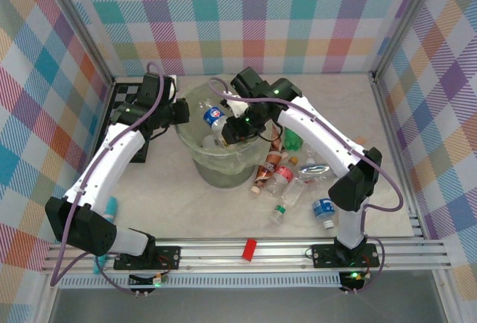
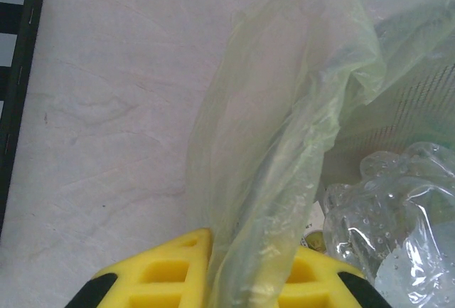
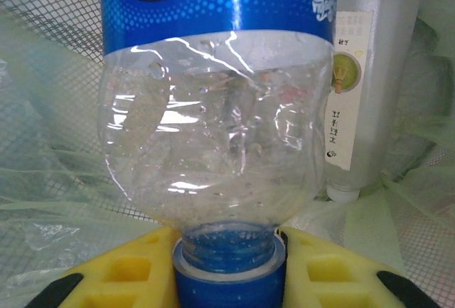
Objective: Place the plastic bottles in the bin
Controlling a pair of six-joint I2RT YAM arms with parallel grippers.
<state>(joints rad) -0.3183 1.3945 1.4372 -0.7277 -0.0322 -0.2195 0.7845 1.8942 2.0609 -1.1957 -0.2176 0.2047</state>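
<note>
Right jaws clamp one blue-labelled bottle (image 3: 213, 109) over the bin (image 1: 223, 175); left jaws pinch its liner (image 2: 284, 144) (several bottles (image 1: 324, 211) outside).

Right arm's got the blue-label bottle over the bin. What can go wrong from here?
1. The right gripper holds the blue-label bottle only at its capped end, so it may swing or slip early.
2. The liner is pinched in the left gripper; pulling away could drag it, and the bin, sideways.
</note>
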